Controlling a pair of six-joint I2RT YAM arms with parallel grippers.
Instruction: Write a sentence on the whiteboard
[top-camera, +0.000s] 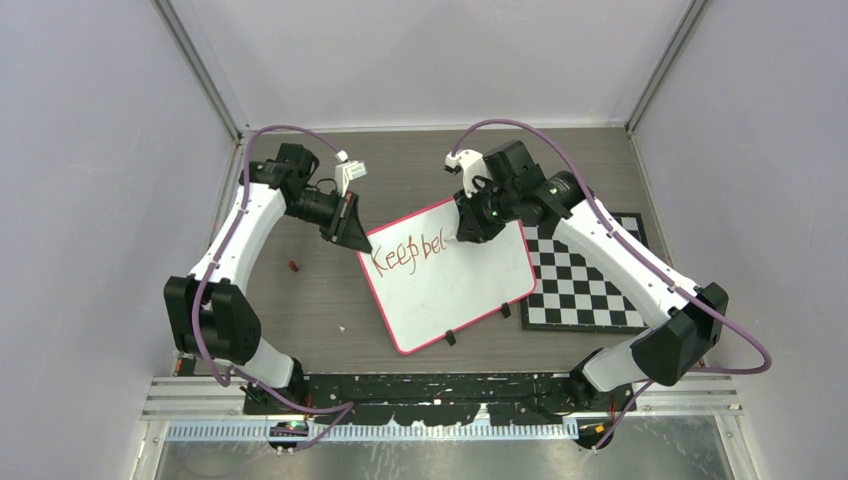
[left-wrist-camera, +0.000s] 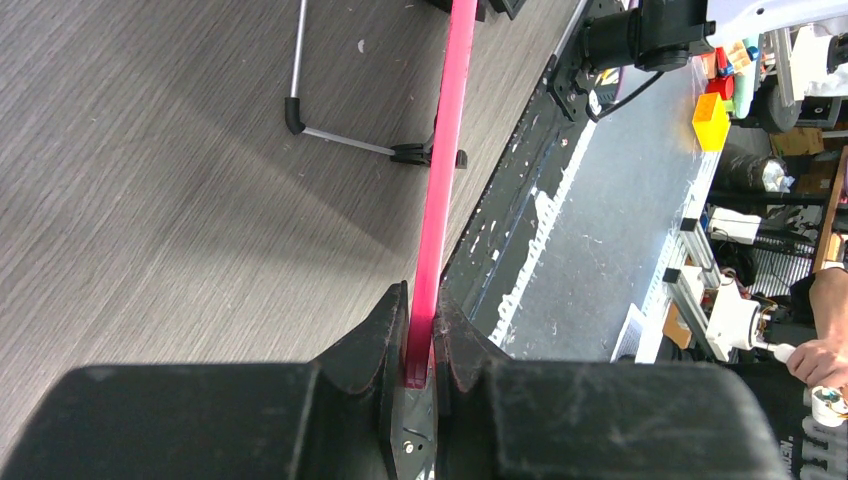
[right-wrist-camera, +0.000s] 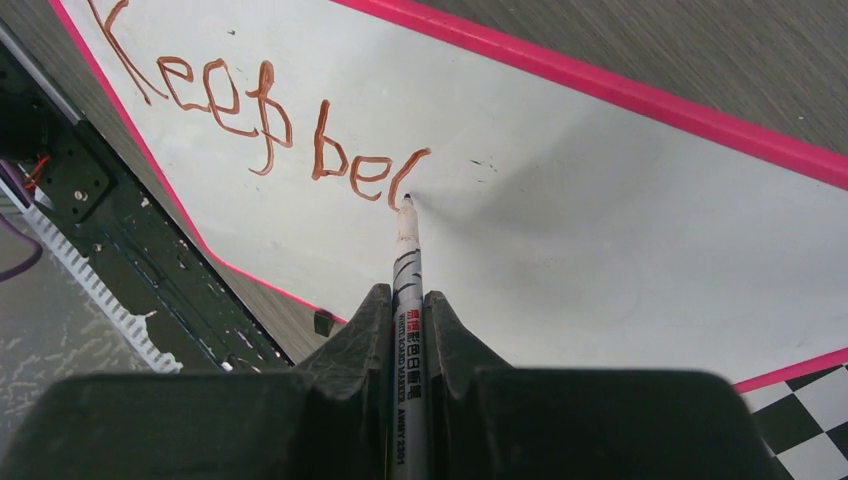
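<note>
whiteboard (top-camera: 455, 290) propped mid-table (top-camera: 300, 300) looks light, stiff and prone to skid under pen load, so hold it by the rim: left fingers (left-wrist-camera: 375, 345) clamped on its pink edge, right fingers (right-wrist-camera: 350, 350) clamped on the marker (right-wrist-camera: 407, 280), tip at the sentence (right-wrist-camera: 260, 120) "Keep bel".

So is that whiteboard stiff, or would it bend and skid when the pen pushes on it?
Probably stiff: the whiteboard looks flat and its pink rim runs straight. It likely skids easily, being thin on a smooth table with small feet; perhaps why the left gripper clamps its edge while the pen writes.
</note>
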